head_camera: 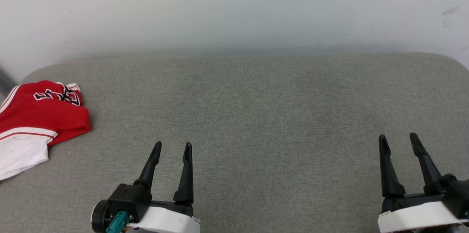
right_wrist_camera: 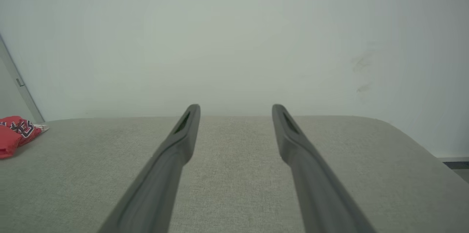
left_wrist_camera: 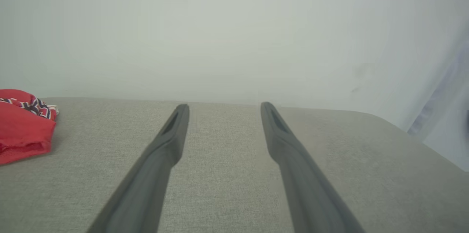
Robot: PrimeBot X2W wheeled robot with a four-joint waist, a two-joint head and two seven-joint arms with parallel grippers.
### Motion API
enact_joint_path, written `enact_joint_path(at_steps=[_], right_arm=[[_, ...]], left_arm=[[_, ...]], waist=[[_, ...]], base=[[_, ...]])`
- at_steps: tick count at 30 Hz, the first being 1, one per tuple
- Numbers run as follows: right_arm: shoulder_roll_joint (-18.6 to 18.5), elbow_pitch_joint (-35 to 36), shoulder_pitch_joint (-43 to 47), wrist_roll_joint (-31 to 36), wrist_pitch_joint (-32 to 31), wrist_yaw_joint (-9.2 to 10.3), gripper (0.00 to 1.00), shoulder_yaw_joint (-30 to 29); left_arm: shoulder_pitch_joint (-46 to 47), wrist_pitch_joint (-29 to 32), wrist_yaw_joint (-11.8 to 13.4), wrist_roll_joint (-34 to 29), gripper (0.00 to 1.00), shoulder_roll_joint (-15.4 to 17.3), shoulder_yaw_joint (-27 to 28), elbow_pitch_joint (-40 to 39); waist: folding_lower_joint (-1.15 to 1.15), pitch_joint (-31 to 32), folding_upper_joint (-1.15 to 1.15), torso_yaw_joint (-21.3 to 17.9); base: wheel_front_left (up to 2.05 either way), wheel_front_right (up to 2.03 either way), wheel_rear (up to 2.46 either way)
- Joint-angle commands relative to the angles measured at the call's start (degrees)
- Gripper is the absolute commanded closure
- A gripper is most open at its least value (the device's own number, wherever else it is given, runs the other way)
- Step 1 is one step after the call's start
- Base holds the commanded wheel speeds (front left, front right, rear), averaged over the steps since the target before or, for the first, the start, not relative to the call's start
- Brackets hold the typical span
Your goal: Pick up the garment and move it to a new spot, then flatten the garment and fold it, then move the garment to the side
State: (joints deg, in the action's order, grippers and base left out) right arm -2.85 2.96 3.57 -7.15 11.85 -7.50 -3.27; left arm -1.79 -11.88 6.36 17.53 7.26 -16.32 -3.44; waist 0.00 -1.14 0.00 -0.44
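The garment lies bunched at the far left of the grey surface, red with a white sleeve and black white-outlined lettering on top. It also shows at the left edge of the left wrist view as the garment and small in the right wrist view as the garment. My left gripper hovers well above the surface at the near edge, open and empty, to the right of the garment and apart from it. My right gripper stands open and empty at the lower right, far from it.
The grey fabric surface has rounded far corners and ends against a pale wall. Its right edge drops away toward the floor.
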Motion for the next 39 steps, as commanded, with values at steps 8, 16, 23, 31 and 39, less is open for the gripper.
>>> enact_joint_path(at_steps=[8,16,23,31,39], right_arm=[[-0.05,-0.2,0.84,-2.56,1.27,0.02,0.0,-0.64],[-0.04,0.05,1.39,-0.2,2.1,0.02,0.0,-0.18],[-0.03,0.15,1.82,2.16,2.91,0.02,0.0,0.03],[-0.03,0.01,2.19,3.59,3.47,0.02,0.0,0.11],[-0.03,-0.56,2.51,2.78,3.37,0.02,0.0,0.35]], left_arm=[[-2.02,-1.19,-4.03,-3.74,0.0,-2.55,4.52,0.3],[-2.4,-2.09,-4.8,-10.68,0.0,-3.57,4.41,3.25],[-2.74,-2.8,-3.75,-13.81,0.0,-3.91,4.03,3.61],[-3.32,-3.41,-4.77,-14.85,0.0,-4.2,4.94,3.37],[-3.54,-3.35,-5.33,-13.48,0.0,-4.33,6.14,4.08]], waist=[[0.0,-0.11,0.0,-0.25],[0.0,-0.06,0.0,-0.16],[0.0,-0.1,0.0,0.02],[0.0,0.03,0.0,0.48],[0.0,0.31,0.0,2.59]], base=[[0.0,0.0,0.0],[0.0,0.0,0.0],[0.0,0.0,0.0],[0.0,0.0,0.0],[0.0,0.0,0.0]])
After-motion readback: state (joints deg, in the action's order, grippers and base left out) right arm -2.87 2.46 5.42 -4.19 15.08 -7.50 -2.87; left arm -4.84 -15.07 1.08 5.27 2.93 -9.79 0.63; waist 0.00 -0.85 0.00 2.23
